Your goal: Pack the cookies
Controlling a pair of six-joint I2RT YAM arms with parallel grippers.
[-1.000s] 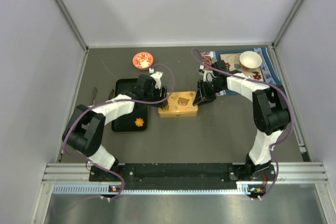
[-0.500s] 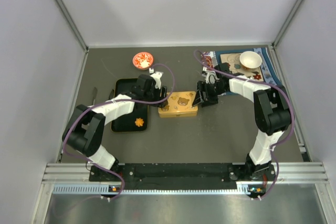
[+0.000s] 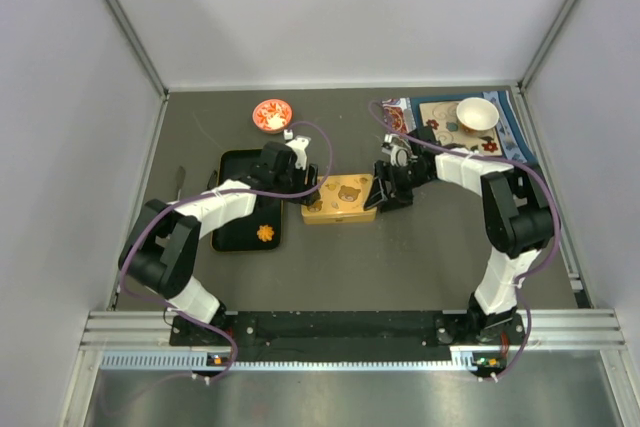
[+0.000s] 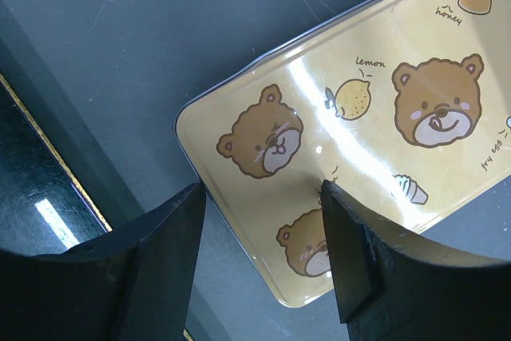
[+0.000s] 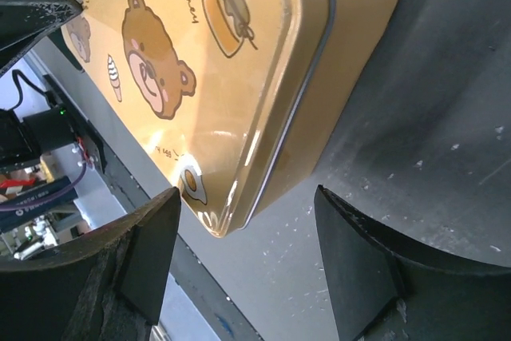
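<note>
A: The yellow bear-print tin (image 3: 341, 199) is seen lying flat on the table (image 3: 420, 257), lid on, between the two arms, just right of the black tray (image 3: 236, 232).

B: And it is flanked from both ends. The left hand (image 4: 263, 233) is held with its fingers apart over the tin's left end, nothing gripped between them. The right hand (image 5: 239, 233) is likewise spread, poised at the tin's right corner.

A: A two-sided approach, it seems: a wide, slippery lid is probably better steadied or lifted from both ends than from one.

B: One orange cookie (image 3: 265, 232) is seen on the tray, well clear of the tin. Whether the lid is to come off or has been put back cannot be told from this.

A: Against a second ago?

B: The right hand has been drawn in closer to the tin's right edge and a touch lower; the left arm has barely shifted. The tin itself has not been moved.

A: Further out, a small red dish (image 3: 270, 114) at the back, and a white bowl (image 3: 476, 113) on a patterned mat (image 3: 500, 132) at the right.
</note>
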